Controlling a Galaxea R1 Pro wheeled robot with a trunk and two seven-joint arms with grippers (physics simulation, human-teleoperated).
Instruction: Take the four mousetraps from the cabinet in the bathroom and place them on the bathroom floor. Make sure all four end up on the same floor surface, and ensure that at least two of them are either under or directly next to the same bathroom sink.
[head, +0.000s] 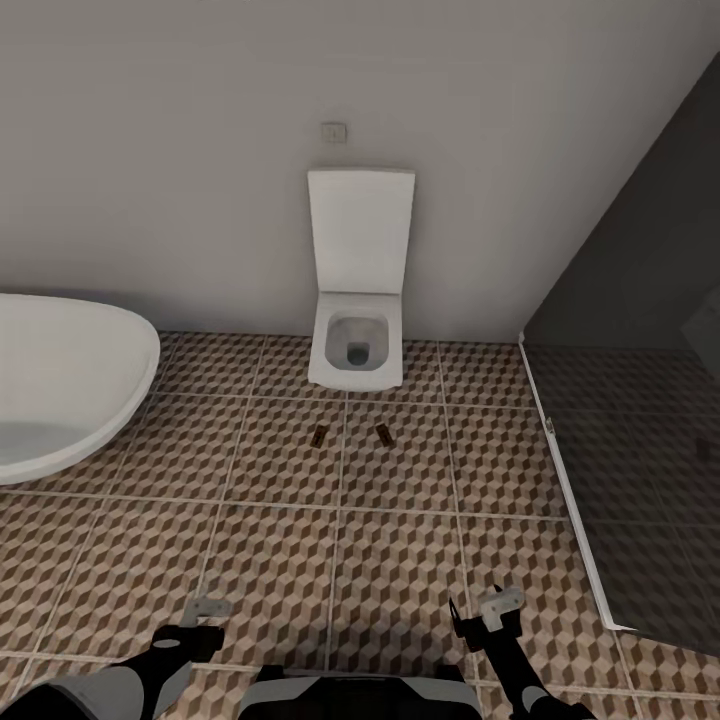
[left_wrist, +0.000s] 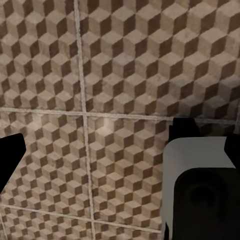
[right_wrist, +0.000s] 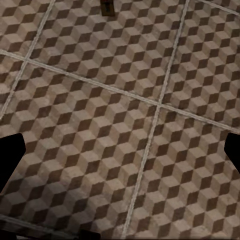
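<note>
mousetraps: We see two small brown mousetraps (head: 319, 434) (head: 383, 431) lying flat on the bathroom floor (head: 280, 560), just in front of the toilet (head: 357, 300) and a little apart from each other. One of them also shows at the edge of the right wrist view (right_wrist: 106, 7). They look like thin little wooden boards with dark bits on top; they are too small here to tell more.

step: We think the job now is to go back for the other traps or to move these ones. We see no sink here, and two traps must end up by a sink.

how to do it well: We should roll slowly and not drive over the two traps. We should come down on a trap from above and pinch its long sides.

left gripper (head: 205, 610): its fingers are spread and hold nothing.

right gripper (head: 482, 608): its fingers are spread and hold nothing.

around the toilet: the white bathtub (head: 60, 390) sits to one side, a dark glass wall (head: 640, 420) to the other.
</note>
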